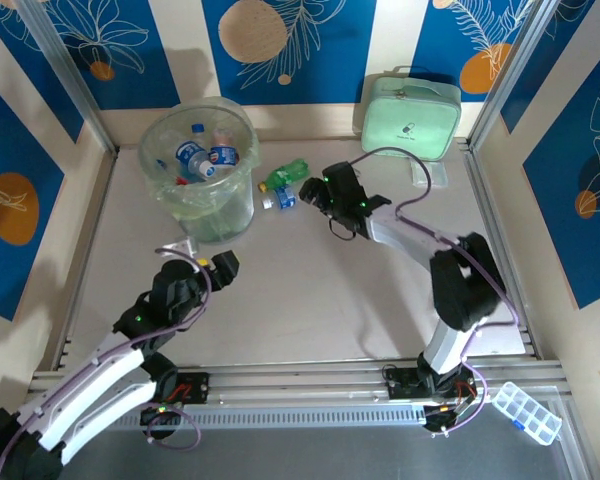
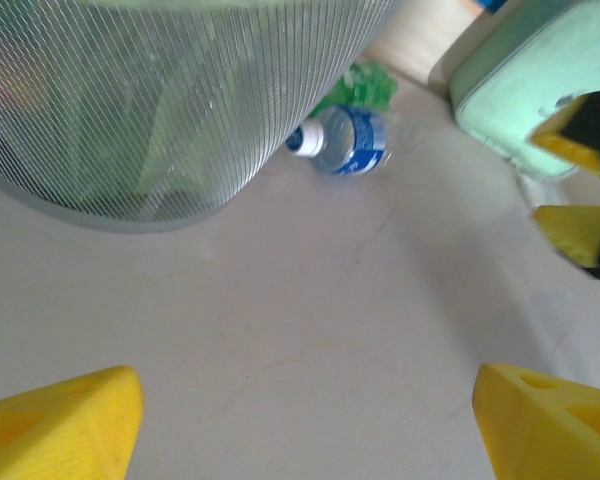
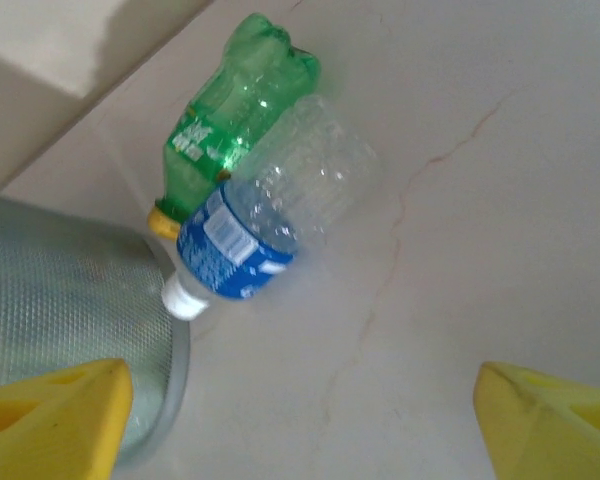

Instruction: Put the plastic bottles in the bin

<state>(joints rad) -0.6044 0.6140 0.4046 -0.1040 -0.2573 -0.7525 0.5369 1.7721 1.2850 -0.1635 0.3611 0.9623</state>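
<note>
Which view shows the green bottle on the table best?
Right wrist: the green bottle lies close and whole, beside the blue-labelled bottle. Top external shows it small; left wrist, a green scrap past the bin.

We log the bin (image 2: pixel 180 100) cut off at 12 and 9 o'clock; green bottle (image 2: pixel 361 86) half hidden behind its wall, blurred.

Bin (image 1: pixel 238 190) upright, several bottles (image 1: pixel 206 158) inside. Green bottle (image 3: pixel 238 130) and clear blue-label bottle (image 3: pixel 280 215) lie on their sides, touching, just beside its base.
</note>
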